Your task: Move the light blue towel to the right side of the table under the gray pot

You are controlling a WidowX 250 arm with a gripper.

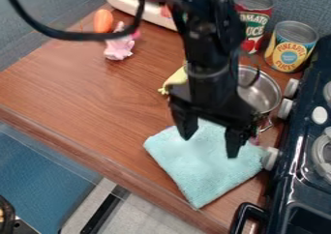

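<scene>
Camera view: the black two-finger gripper (210, 146) hangs over the upper part of the folded light blue cloth towel (210, 172), its fingers spread with a gap between them; whether they touch the cloth cannot be told. The towel lies on the brown wood-grain table (84, 90), below the gripper and to both sides of its tips. Just beyond the gripper, up and to its right, stands the round gray metal pot (263, 94), partly behind the arm. Farther up on that side are two labelled metal cans: one with a red and green label (254, 18) carrying pale lettering, the other with a yellow and teal label (290, 49) carrying print around its front. Left of the pot, a yellow object (176, 79) pokes out from behind the arm. Well up and left of the gripper are a pink toy figure (119, 47) and a rounded orange toy (103, 21). As for edges, the towel's lowest corner comes near the table's front rim, below the gripper, while its right corner sits close against a white knob (270, 158) of the dark toy stove (282, 182), leaving little margin there. The broadest stretch of tabletop runs left of the gripper, bounded by the same front rim and the bluish-gray wall (38, 15).
</scene>
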